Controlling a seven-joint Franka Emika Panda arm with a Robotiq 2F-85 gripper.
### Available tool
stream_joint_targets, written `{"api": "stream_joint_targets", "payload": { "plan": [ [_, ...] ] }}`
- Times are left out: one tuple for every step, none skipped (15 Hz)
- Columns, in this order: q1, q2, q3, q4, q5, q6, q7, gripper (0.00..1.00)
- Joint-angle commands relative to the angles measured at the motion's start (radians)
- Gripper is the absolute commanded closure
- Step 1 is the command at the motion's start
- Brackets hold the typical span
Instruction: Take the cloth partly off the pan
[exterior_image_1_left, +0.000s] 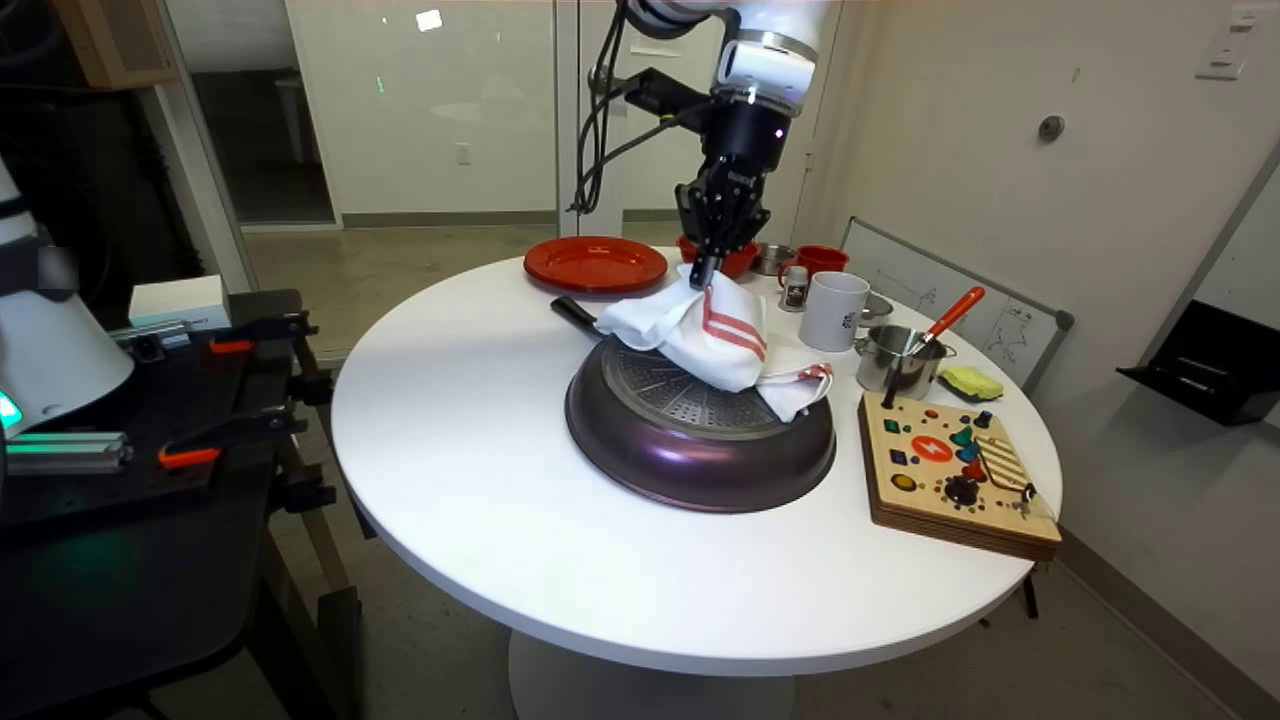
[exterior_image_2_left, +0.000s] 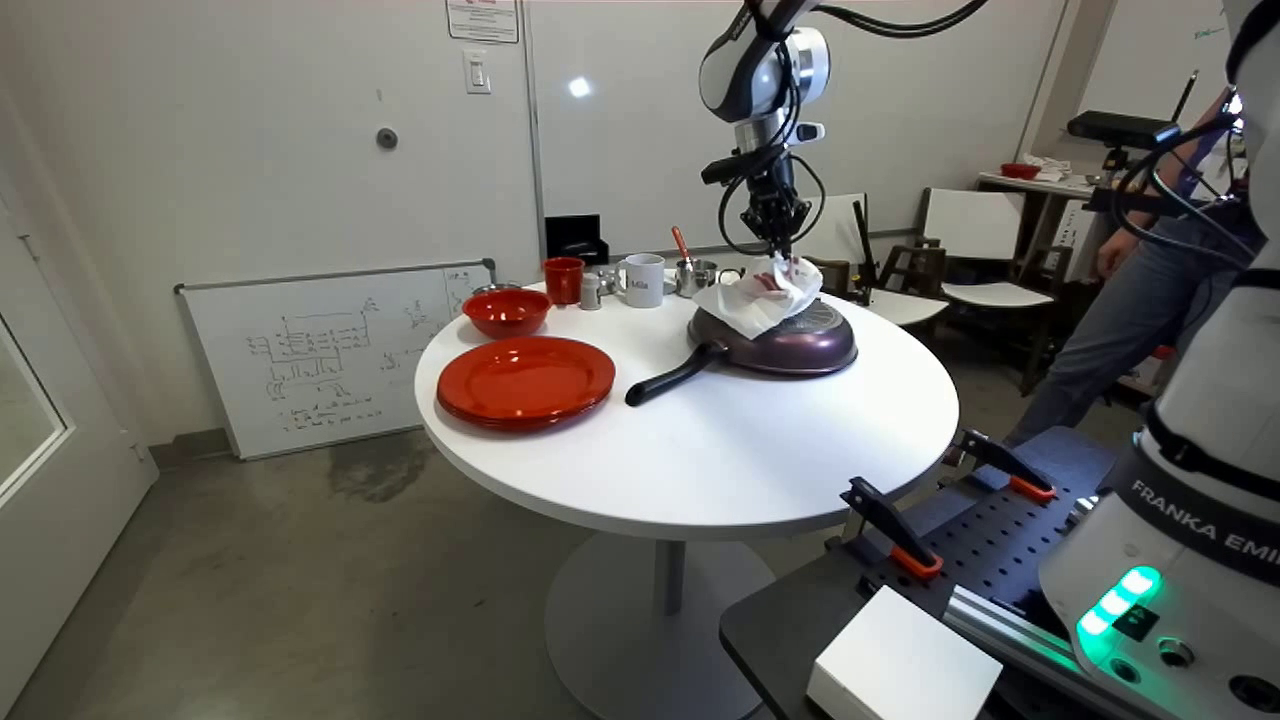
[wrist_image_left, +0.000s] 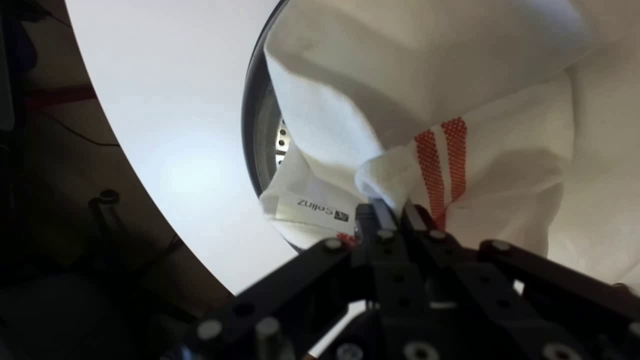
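I can't see the inside of the pan (exterior_image_1_left: 690, 480), because it sits upside down on the round white table (exterior_image_1_left: 450, 440). The cloth (exterior_image_1_left: 690, 345) lies on top and hides a lot of the pan's bottom, and in an exterior view it makes the spot where the handle (exterior_image_1_left: 574, 315) joins hard to see. My gripper (wrist_image_left: 400, 214) is pinching a bunch of the cloth between its fingertips, and the pinched bit sticks up. Its back parts are dark and cut off at the edge of the wrist view, and in both exterior views the tips look small but can be made out. A red bowl (exterior_image_1_left: 742, 262) is partly hidden behind my gripper in an exterior view. Only the wrist view shows me a tag (wrist_image_left: 315, 210) on the cloth, with letters upside down. In an exterior view I can see the whole handle (exterior_image_2_left: 675, 378) and part of a person (exterior_image_2_left: 1130, 305). A wooden board (exterior_image_1_left: 945, 465) with knobs shows in an exterior view, near the pan. The handle points toward the red plates (exterior_image_2_left: 525, 378), and the pan's long way runs along it. The cloth's long way goes from the handle side across the pan's bottom, and one end with red on it lies on the side near the wooden board.
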Motion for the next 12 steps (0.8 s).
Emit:
{"api": "stream_joint_targets", "payload": {
  "plan": [
    [-0.002,0.01,-0.025,0.026,-0.044,-0.041,0.031,0.95],
    [-0.002,0.014,-0.037,0.028,-0.06,-0.046,0.05,0.94],
    [-0.009,0.019,-0.048,0.032,-0.069,-0.052,0.063,0.95],
    [-0.015,0.022,-0.057,0.033,-0.076,-0.054,0.072,0.95],
    [-0.025,0.024,-0.064,0.036,-0.08,-0.056,0.079,0.95],
    [-0.032,0.026,-0.07,0.036,-0.084,-0.053,0.088,0.95],
    [-0.041,0.029,-0.076,0.039,-0.085,-0.055,0.096,0.96],
    [-0.046,0.033,-0.084,0.04,-0.09,-0.058,0.109,0.96],
    [-0.048,0.041,-0.096,0.047,-0.097,-0.086,0.137,0.96],
    [-0.047,0.047,-0.105,0.051,-0.105,-0.12,0.167,0.96],
    [-0.042,0.055,-0.116,0.056,-0.119,-0.167,0.206,0.96],
    [-0.044,0.059,-0.118,0.058,-0.121,-0.21,0.233,0.97]
  ]
}}
